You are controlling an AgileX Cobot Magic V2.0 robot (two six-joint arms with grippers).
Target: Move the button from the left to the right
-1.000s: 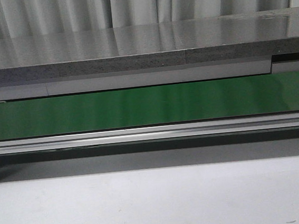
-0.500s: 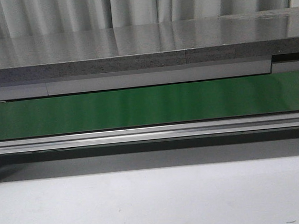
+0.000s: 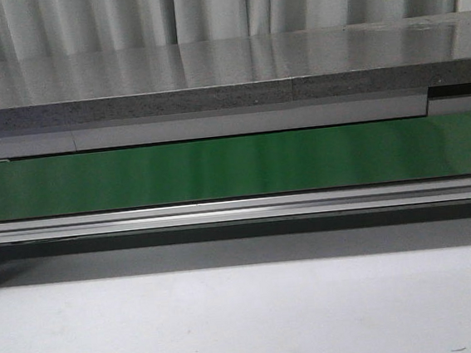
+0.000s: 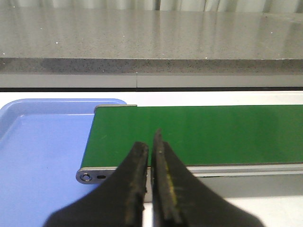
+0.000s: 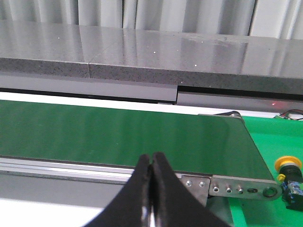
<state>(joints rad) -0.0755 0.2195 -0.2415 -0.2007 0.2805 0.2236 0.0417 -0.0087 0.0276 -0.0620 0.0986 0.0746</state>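
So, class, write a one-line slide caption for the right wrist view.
Right tool shut above the green conveyor belt; the yellow-capped button sits beyond the belt's end.

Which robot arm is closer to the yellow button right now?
The right arm. The button shows only in its wrist view, past the green belt's end. The left gripper sees a blue tray, no button.

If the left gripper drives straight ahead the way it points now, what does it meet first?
Probably the green conveyor belt: the shut left gripper points over its near metal rail, beside the blue tray. Depth is unclear.
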